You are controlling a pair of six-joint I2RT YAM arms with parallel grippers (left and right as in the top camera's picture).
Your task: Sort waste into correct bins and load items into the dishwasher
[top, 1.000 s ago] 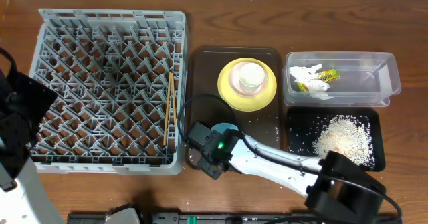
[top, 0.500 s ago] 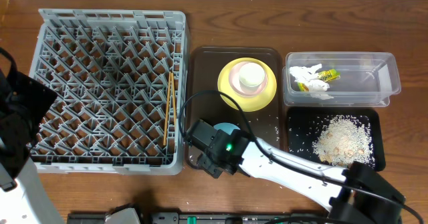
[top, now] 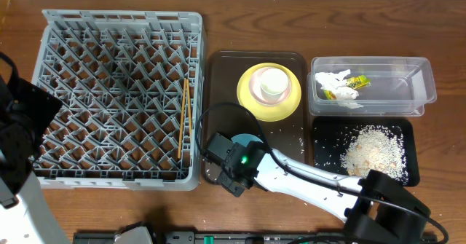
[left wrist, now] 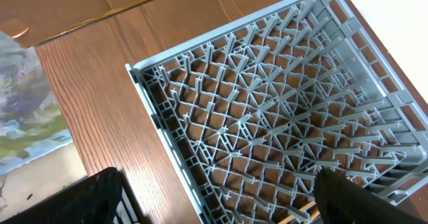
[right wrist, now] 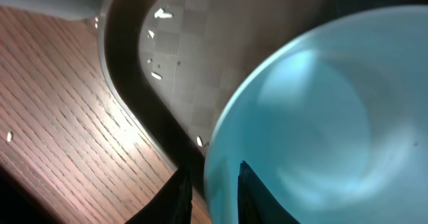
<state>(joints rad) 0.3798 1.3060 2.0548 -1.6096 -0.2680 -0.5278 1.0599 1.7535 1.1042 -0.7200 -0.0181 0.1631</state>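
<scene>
The light blue bowl point(top: 247, 138) point(right wrist: 321, 117) sits at the near end of the brown tray point(top: 218, 76). My right gripper point(right wrist: 212, 172) straddles its rim, one finger inside and one outside. A thin dark gap shows at the outer finger point(right wrist: 180, 194), so a pinch cannot be told. The yellow plate point(top: 251, 104) carries a pale cup point(top: 273, 84). Two chopsticks point(top: 183, 120) lie in the grey dishwasher rack point(top: 120, 91) point(left wrist: 287, 117). My left gripper point(left wrist: 221, 207) hangs open above the rack's corner, empty.
The clear tub point(top: 397, 87) at the right holds a green-and-orange wrapper point(top: 354, 81) and a white napkin point(top: 333, 84). Below it the black tray point(top: 324, 160) holds a heap of rice crumbs point(top: 375, 151). Stray grains dot the brown tray.
The right wrist has shifted slightly over the bowl and its rear links have swung. The bowl stays in place. The left arm has not moved.
</scene>
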